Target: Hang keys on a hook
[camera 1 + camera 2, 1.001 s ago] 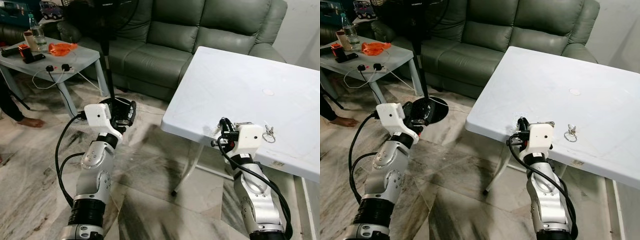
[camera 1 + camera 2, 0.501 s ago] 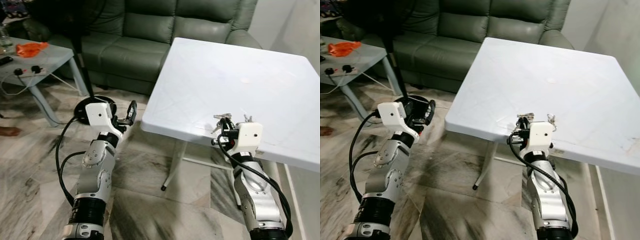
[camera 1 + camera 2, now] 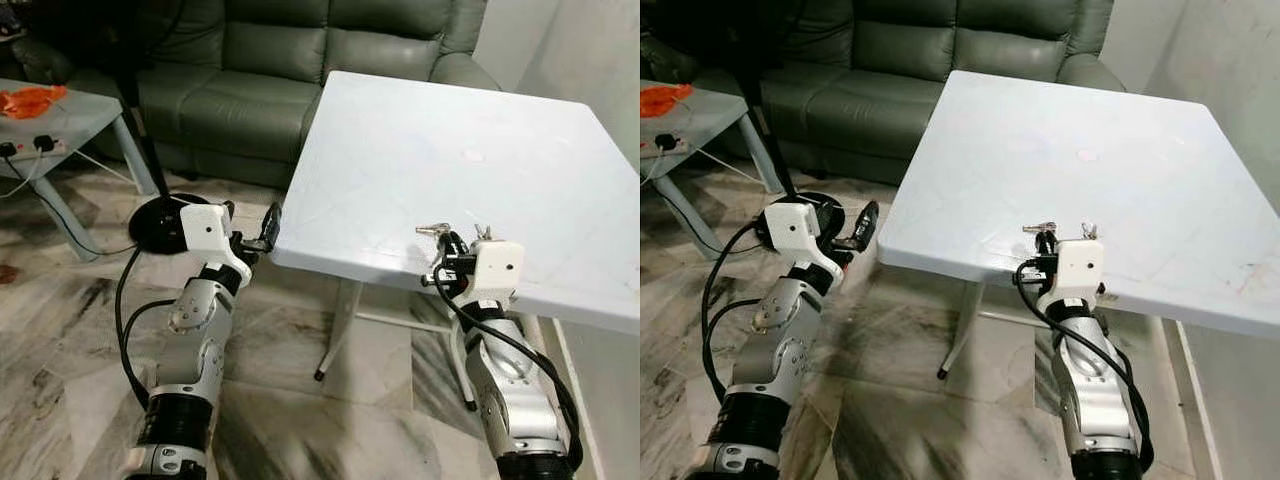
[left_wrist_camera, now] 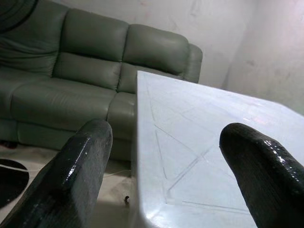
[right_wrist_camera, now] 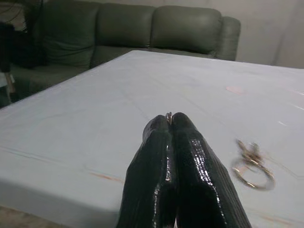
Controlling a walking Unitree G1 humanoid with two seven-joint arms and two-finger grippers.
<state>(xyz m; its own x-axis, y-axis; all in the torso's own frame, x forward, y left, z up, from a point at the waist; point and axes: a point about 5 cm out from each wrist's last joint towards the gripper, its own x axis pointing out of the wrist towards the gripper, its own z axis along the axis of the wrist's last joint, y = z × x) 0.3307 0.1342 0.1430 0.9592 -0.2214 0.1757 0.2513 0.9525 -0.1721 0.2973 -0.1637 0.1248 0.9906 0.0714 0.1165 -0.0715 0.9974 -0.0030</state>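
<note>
My right gripper (image 3: 441, 243) hovers over the near edge of the white table (image 3: 430, 150). It is shut, with a small metal ring of the keys (image 5: 168, 115) pinched at its tips. The silver keys (image 3: 431, 229) stick out just past the fingers. A second loose key ring (image 5: 251, 167) lies flat on the table just to the right of the gripper (image 5: 169, 119). My left gripper (image 3: 250, 225) is held beside the table's near left corner. It is open, with its fingers (image 4: 90, 147) wide apart and nothing between them.
A green leather sofa (image 3: 260, 60) stands behind the table. A black fan base (image 3: 160, 215) sits on the marble floor at left. A low grey table (image 3: 60, 115) with an orange item and cables is at far left. A wall (image 3: 590, 50) runs along the right.
The camera has swung right and come nearer, so the white table now lies more centrally. My right gripper stays shut at the table's edge. My left gripper is now close to the table's corner.
</note>
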